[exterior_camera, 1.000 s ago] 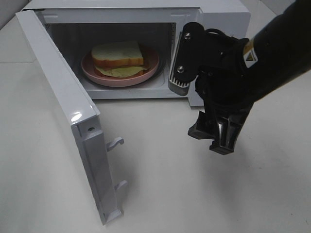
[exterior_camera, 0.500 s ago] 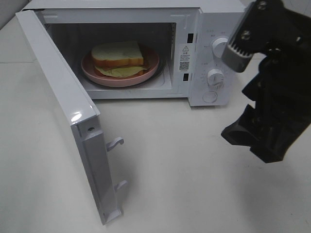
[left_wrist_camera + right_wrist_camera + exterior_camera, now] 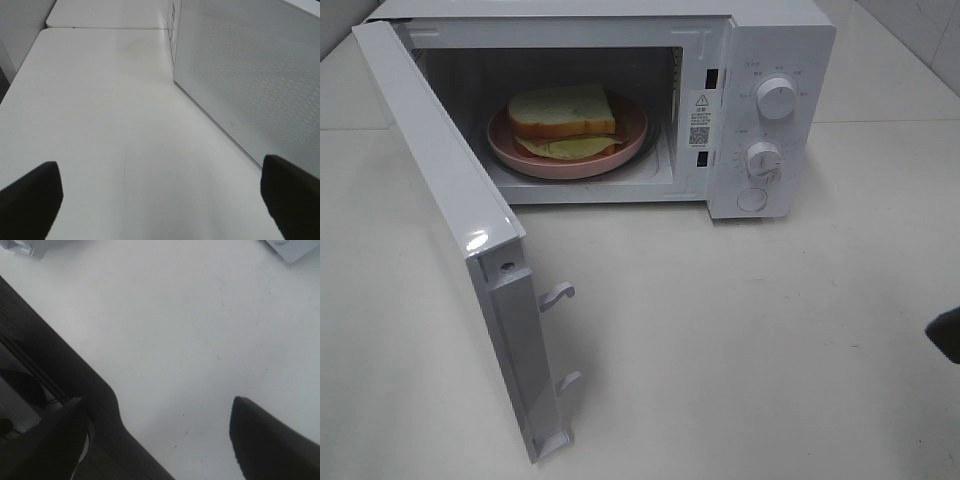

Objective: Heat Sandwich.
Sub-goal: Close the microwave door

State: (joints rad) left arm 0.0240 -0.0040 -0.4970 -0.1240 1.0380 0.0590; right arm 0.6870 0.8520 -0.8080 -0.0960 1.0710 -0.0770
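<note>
In the exterior high view, the sandwich point(image 3: 565, 115) is seen on a pink plate point(image 3: 520, 160) inside the microwave point(image 3: 780, 40), whose door point(image 3: 440, 190) stands open. The right arm point(image 3: 948, 335), in front of the microwave a second ago, has been withdrawn to the view's right edge.

In the left wrist view, the left end effector point(image 3: 160, 200) is held released, spread wide over the table point(image 3: 100, 100).

In the right wrist view, the right end effector point(image 3: 165, 440) is likewise released above bare table, well apart from the sandwich.
</note>
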